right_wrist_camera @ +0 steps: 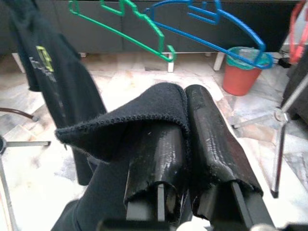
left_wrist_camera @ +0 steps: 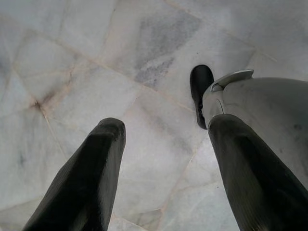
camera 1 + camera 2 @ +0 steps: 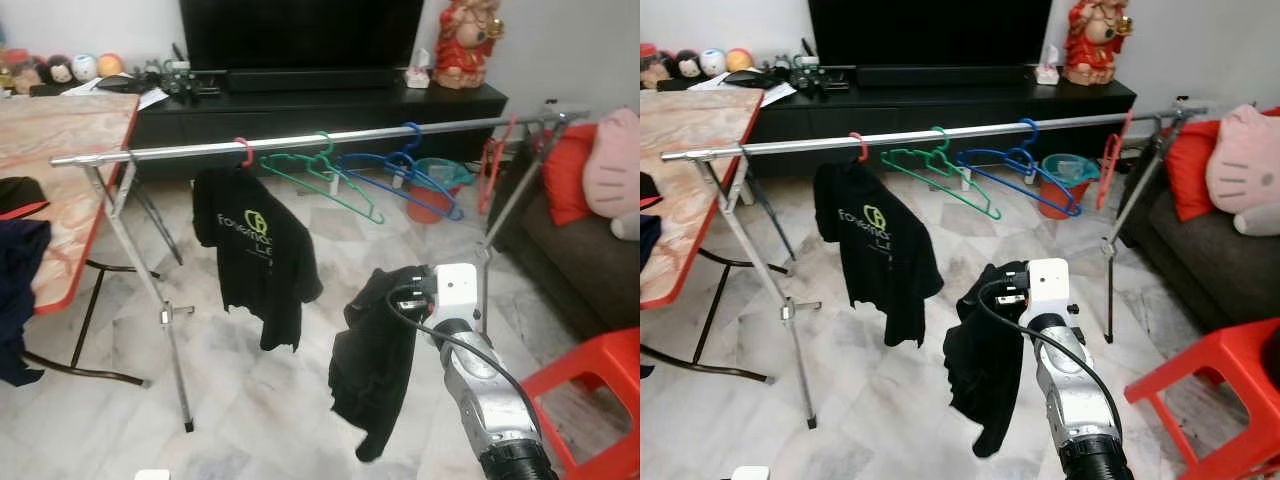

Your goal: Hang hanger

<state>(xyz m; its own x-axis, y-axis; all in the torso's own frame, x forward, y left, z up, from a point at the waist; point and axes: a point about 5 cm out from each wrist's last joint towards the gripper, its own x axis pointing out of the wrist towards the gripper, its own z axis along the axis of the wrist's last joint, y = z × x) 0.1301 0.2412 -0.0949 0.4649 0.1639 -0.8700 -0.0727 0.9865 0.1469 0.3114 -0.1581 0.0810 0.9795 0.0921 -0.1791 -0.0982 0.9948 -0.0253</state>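
Carry step: right gripper (image 1: pixel 185 115) clamped black garment (image 3: pixel 985 375) below rail (image 3: pixel 940 135), left gripper (image 2: pixel 163 144) idle, fingers apart; next move looked like lifting it to rail.

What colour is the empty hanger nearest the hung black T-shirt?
Green plastic hanger, clearest in the right eye view.

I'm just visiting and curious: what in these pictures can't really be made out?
- Any hanger inside the black garment: cloth covers it where the right gripper pinches it.
- Shirt logo: too small to read.
- Left gripper: hangs open over floor.
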